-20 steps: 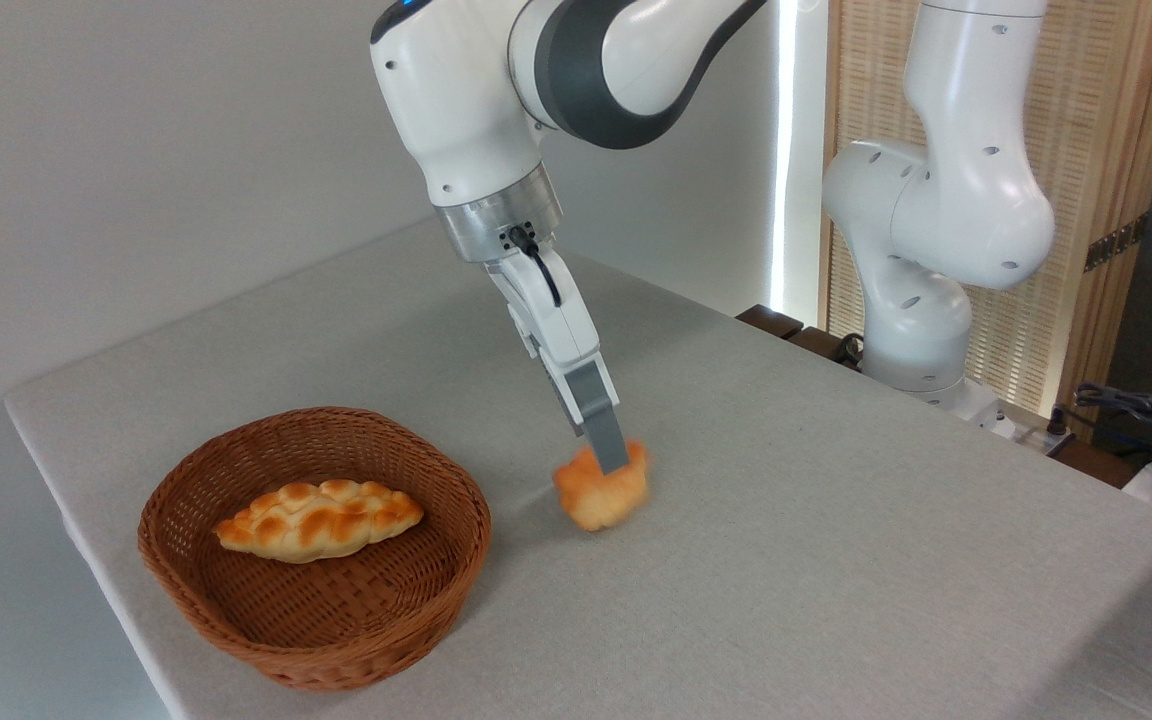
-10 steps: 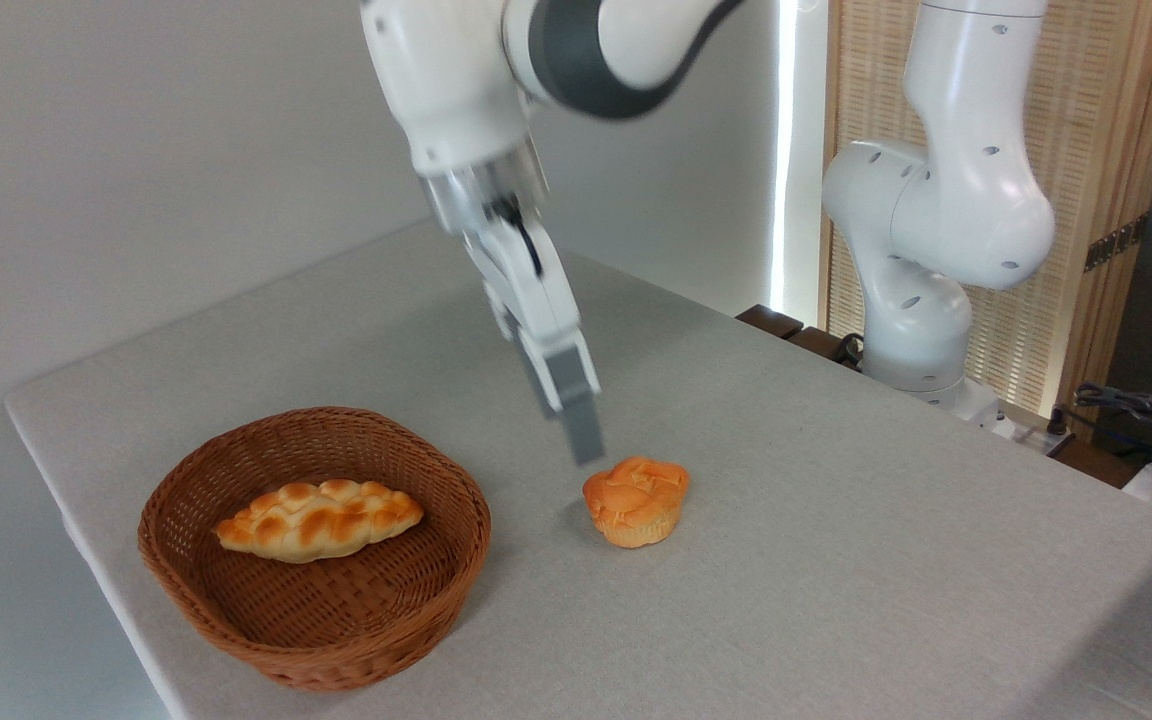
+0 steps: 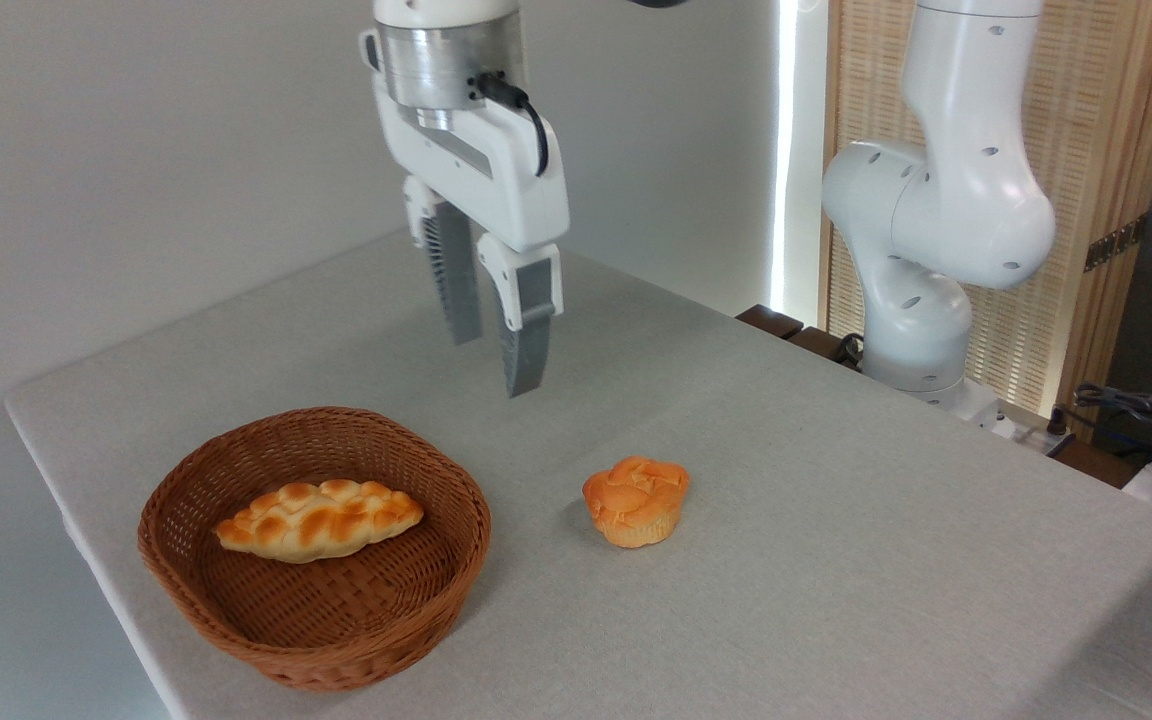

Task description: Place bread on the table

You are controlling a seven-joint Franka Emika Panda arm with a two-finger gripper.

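Bread (image 3: 635,499) sits upright on table (image 3: 836,560); pincer (image 3: 496,365) hangs released above, holding nothing; no writing legible.

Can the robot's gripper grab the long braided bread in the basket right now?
Probably yes. The braided loaf lies uncovered in the open wicker basket, and the gripper hangs open and empty above the table, nothing between them.

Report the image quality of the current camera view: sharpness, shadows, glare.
Camera view: sharp mostly, slight motion blur on the end effector but not the bread; soft diffuse light gives faint shadows left of the bread and under the basket; a bright overexposed strip glares beside the slatted screen.
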